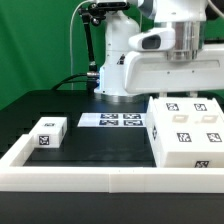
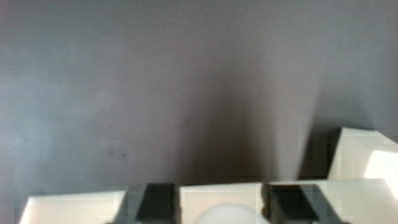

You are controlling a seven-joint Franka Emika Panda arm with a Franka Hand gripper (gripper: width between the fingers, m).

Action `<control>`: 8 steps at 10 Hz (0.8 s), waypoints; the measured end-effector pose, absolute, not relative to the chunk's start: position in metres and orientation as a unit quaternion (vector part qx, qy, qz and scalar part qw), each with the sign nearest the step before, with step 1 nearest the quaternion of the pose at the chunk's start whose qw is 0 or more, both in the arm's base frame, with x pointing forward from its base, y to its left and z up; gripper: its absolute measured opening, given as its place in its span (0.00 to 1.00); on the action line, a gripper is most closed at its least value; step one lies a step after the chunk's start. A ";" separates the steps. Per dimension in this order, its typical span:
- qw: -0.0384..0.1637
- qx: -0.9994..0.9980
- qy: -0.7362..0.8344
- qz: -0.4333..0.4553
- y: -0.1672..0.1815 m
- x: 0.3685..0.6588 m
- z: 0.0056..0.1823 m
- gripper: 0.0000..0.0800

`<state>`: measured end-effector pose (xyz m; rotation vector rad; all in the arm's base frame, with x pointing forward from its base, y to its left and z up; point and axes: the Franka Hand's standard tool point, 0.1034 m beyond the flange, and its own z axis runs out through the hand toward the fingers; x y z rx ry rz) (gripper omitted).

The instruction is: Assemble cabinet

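The claw (image 1: pixel 183 90) hangs directly over the large cabinet box (image 1: pixel 185 130). Its fingertips are hidden behind that box in the exterior view, but the jaws are partly open. The wrist view shows blurred white pieces against the black table (image 2: pixel 160 90). The small cabinet box (image 1: pixel 48 133) lies well apart from the claw, toward the exterior view's left. The marker board (image 1: pixel 110 120) lies between the two boxes. The white rim (image 1: pixel 100 172) frames the table.

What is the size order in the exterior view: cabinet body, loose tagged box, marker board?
Largest: cabinet body.
Then marker board and loose tagged box, too alike to rank; the box sits nearer.
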<state>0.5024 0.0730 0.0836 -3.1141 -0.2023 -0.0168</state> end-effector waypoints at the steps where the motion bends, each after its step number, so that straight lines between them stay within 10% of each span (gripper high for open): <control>1: 0.010 -0.998 -0.065 -0.002 0.073 0.503 0.089 0.28; 8: 0.009 -0.998 -0.068 0.014 0.072 0.505 0.098 0.28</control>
